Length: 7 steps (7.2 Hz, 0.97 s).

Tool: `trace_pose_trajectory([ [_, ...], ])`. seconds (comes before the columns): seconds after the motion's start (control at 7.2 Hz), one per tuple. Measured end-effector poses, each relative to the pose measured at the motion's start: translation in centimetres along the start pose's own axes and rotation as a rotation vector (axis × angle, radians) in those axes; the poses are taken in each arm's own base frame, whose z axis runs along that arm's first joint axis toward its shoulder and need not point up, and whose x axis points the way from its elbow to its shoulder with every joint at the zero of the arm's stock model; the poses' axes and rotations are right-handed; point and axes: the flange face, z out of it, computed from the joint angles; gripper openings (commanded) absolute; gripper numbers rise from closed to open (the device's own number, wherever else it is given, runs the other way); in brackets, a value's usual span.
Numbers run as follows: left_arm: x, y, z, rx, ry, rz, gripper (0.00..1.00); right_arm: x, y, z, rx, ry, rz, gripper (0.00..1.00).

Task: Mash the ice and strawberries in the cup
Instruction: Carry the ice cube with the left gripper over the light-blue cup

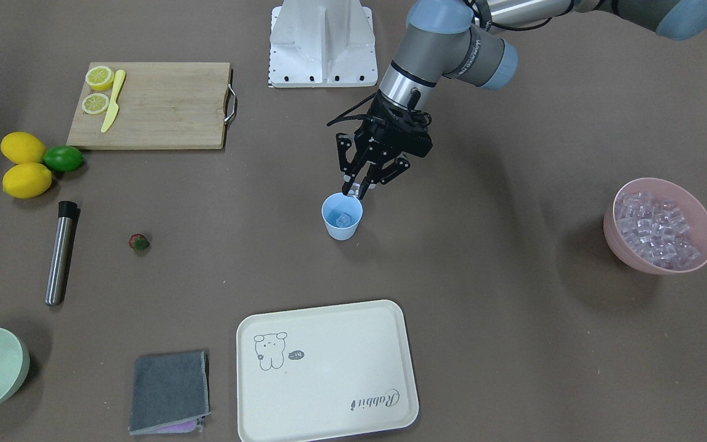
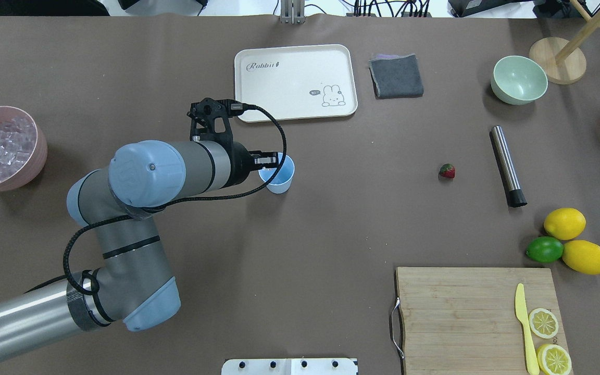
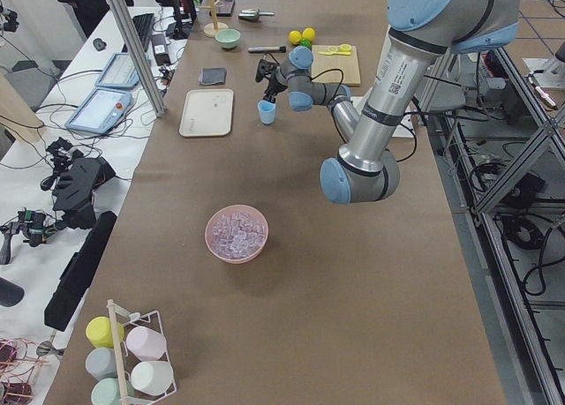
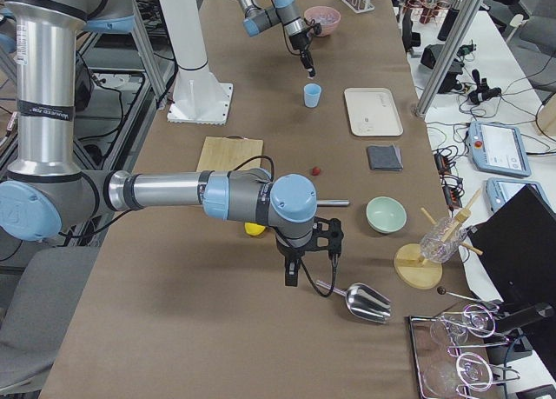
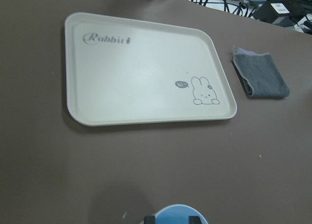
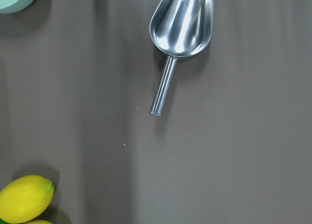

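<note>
While poised mid-frame, left gripper (image 1: 356,191) is nearly closed, apparently pinching a clear ice cube (image 1: 358,184); cup (image 1: 342,216) sits just below the fingertips, second cube (image 1: 344,219) inside.

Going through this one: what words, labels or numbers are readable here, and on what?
"Rabbit": script in one corner of the tray.
"hi~": in the speech bubble by the tray's rabbit drawing, as best it reads.
Lettering on the left arm: too blurred to read.
Nothing else readable.
</note>
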Motion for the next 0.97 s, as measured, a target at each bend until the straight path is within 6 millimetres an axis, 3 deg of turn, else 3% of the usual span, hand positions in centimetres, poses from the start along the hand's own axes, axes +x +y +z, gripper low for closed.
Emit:
trace_pose_trajectory([
  [0.56, -0.3, 0.2, 3.6, 0.038, -0.043, 0.008, 0.0, 0.0, -0.2, -0.1, 0.002, 0.011, -0.002, 1.0],
  [0.69, -0.6, 0.3, 4.3, 0.041, -0.04, 0.007, 0.67, 0.0, -0.3, -0.1, 0.002, 0.014, -0.002, 1.0],
  [0.83, -0.4, 0.3, 4.5, 0.043, -0.032, 0.003, 0.97, 0.0, -0.4, -0.2, 0.002, 0.015, -0.002, 1.0],
  [0.97, 0.3, 0.2, 4.4, 0.044, -0.023, 0.001, 0.98, -0.1, -0.5, -0.3, 0.002, 0.015, -0.003, 1.0],
])
